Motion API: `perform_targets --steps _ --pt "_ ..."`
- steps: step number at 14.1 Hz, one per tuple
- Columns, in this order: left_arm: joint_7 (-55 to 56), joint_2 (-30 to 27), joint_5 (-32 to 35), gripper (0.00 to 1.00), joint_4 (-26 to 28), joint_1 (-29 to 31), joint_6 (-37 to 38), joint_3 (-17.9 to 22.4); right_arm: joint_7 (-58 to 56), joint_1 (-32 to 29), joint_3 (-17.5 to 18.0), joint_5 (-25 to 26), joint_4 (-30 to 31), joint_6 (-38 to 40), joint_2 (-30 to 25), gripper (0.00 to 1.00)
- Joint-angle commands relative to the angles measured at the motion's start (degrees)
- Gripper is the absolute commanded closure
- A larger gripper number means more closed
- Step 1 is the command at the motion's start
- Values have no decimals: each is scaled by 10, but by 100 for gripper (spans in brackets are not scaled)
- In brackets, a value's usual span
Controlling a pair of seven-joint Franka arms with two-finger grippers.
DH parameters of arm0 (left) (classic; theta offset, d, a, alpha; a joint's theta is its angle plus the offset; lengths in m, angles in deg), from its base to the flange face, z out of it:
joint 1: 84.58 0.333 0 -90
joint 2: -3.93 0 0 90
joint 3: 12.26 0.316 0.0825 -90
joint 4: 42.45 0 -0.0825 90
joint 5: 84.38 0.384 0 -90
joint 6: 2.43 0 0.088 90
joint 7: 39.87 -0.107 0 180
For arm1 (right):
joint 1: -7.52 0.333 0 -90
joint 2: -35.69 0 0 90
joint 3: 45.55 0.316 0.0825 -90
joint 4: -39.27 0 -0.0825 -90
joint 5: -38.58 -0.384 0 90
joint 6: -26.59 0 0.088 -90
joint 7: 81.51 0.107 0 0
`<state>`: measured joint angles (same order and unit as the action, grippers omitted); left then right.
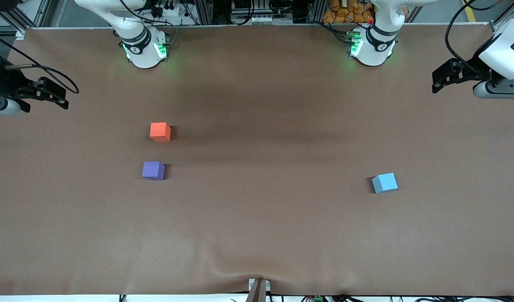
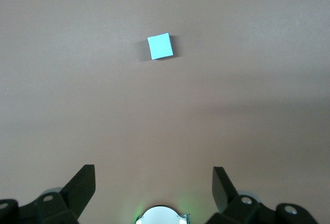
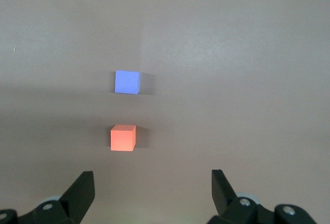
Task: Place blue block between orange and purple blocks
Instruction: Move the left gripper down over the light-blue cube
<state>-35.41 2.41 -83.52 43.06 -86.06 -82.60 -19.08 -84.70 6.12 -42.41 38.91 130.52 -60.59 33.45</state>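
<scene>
The blue block (image 1: pixel 384 183) sits alone on the brown table toward the left arm's end; it also shows in the left wrist view (image 2: pixel 160 46). The orange block (image 1: pixel 160 132) and the purple block (image 1: pixel 153 170) sit toward the right arm's end, a small gap apart, with the purple one nearer the front camera. Both show in the right wrist view, orange (image 3: pixel 123 138) and purple (image 3: pixel 127 82). My left gripper (image 1: pixel 438 82) (image 2: pixel 153 175) is open and empty, raised at its end of the table. My right gripper (image 1: pixel 63 97) (image 3: pixel 152 178) is open and empty, raised at its own end.
The arms' white bases (image 1: pixel 145 50) (image 1: pixel 372 48) stand along the table edge farthest from the front camera. The brown table cover (image 1: pixel 257 218) has a wrinkle and a small bracket (image 1: pixel 259 287) at its front edge.
</scene>
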Motion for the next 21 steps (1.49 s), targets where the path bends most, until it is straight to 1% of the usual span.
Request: perform_targets --steps 1,4,6,8,10,12,13,15,16,19,21 --pt "3 -3 -5 0 -6 3 11 -1 9 7 -1 6 2 1 -6 0" --pt "6 10 -3 0 -7 2 9 1 8 7 -1 6 2 1 -6 0" --pt "7 54 -1 0 -11 3 0 6 9 7 -2 6 3 3 -6 0" --pt "7 116 5 0 -18 7 -36 8 8 7 -2 6 3 3 -6 0" --pt "7 152 29 0 -16 9 -70 6 8 7 -1 6 2 2 -5 0" --pt "9 191 32 0 -7 13 -100 6 9 7 -1 6 3 3 -6 0" --pt "12 204 32 0 5 11 -117 7 9 6 -2 6 3 3 -5 0" --pt "26 216 32 0 38 10 -178 6 8 7 -2 6 3 3 -6 0" --pt "31 231 29 0 48 9 -207 5 9 6 -2 6 3 3 -5 0" --pt "100 291 28 0 55 5 -270 5 9 6 -2 6 2 2 -5 0" --pt "134 314 28 0 72 4 -320 5 9 7 -2 6 2 3 -5 0"
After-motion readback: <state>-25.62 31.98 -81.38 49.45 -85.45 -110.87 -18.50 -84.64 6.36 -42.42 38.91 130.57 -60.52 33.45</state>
